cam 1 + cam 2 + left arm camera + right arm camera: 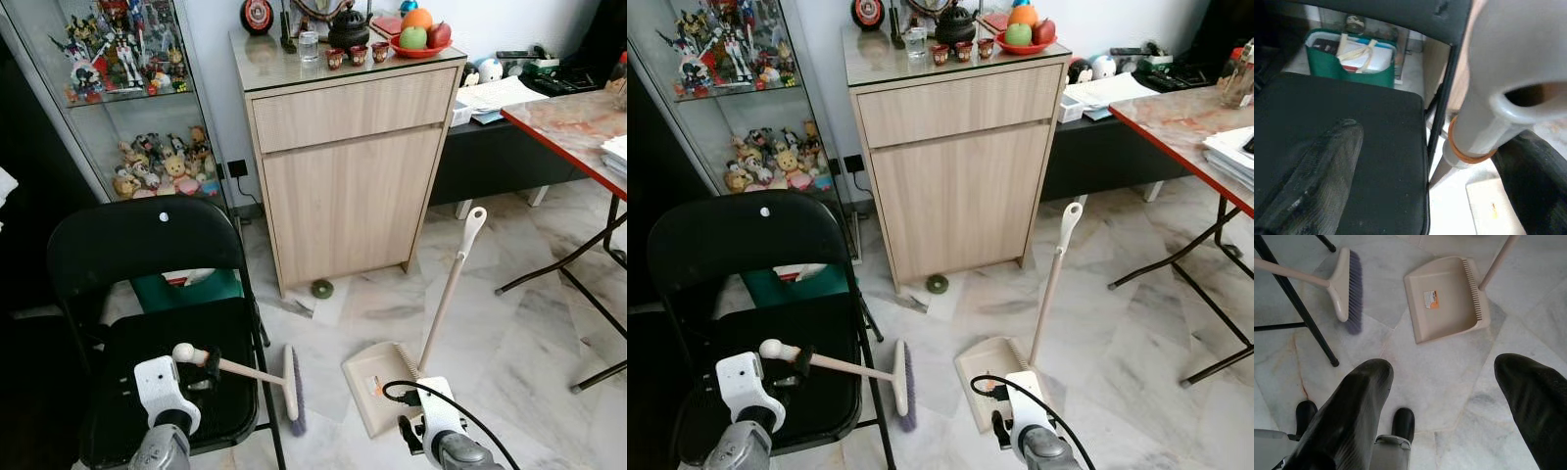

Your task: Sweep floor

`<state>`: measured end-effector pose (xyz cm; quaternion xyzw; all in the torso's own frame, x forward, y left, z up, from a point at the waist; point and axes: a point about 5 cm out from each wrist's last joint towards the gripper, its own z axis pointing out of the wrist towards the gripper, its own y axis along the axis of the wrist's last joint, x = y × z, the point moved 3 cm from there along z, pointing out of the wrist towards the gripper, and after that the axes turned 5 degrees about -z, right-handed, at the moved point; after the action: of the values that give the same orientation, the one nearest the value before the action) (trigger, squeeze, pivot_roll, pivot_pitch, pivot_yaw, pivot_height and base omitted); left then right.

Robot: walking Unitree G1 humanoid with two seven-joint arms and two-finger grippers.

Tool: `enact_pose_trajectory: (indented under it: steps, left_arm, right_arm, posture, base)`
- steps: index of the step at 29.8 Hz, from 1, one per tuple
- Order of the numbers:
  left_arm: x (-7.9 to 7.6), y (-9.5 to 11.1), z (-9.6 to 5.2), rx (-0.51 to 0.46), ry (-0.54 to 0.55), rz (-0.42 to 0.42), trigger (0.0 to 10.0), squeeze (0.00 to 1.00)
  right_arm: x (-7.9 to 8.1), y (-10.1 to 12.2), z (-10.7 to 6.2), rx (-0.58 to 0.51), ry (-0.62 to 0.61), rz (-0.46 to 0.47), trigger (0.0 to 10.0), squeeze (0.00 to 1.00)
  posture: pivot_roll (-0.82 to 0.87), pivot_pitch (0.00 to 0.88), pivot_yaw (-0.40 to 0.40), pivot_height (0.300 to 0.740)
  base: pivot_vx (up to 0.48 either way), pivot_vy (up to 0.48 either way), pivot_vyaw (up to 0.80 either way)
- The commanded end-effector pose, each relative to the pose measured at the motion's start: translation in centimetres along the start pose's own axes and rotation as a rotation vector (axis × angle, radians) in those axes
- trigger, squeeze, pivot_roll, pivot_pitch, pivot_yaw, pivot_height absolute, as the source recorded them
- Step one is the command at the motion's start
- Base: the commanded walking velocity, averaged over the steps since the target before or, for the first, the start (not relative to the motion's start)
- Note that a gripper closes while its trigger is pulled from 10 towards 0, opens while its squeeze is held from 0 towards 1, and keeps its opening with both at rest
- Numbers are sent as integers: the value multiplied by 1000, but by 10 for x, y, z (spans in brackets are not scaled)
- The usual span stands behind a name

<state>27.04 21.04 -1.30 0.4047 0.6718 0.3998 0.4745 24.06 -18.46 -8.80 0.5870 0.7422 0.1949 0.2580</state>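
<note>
Beside the black folding chair, the left gripper is clamped on the top of the broom, its fingers on either side of the beige handle. The broom slants down to the right, its purple bristles on the marble floor close to the chair's front leg. The dustpan sits just beside the bristles, mouth towards them, its long handle leaning up and away. The right gripper hangs spread wide and empty above the floor, near the dustpan.

The likeliest trouble, I judge, is the broom catching the chair leg on a stroke, since both stand so near. The grip sits at the very end of the handle, so the head may twist or skip over dirt. A hard push could shove the loose dustpan away, as nothing holds it. A small green disc and a scrap lie by the cabinet, a longer reach off.
</note>
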Motion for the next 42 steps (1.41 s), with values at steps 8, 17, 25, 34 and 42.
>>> enact_pose_trajectory:
  steps: [8, 17, 25, 34, 42]
  left_arm:
    - [3, 0, 6, 1, 11, -34, 10000, 0]
    - [-4, -3, 7, 18, -47, -48, 10000, 0]
    - [-3, -5, 7, 28, -43, -23, 10000, 0]
    - [-7, -4, 9, 24, -53, -12, 9255, 0]
    - [-8, -3, 10, 19, -54, -8, 1569, 0]
  right_arm:
    - [1, -5, -1, 7, -2, 24, 10000, 0]
    - [0, -6, -1, 8, -3, 23, 10000, 0]
    - [1, -6, -1, 7, -2, 23, 10000, 0]
    - [2, -5, -1, 6, 0, 26, 10000, 0]
    - [2, -6, -1, 7, 0, 28, 10000, 0]
  posture:
    - [-279, 11, 71, 740]
    - [-278, 12, 68, 740]
    - [-278, 11, 68, 740]
    - [-278, 12, 70, 740]
    - [-279, 14, 72, 740]
  base:
    - [0, 0, 0]
    - [0, 0, 0]
    - [0, 0, 0]
    - [0, 0, 0]
    - [0, 0, 0]
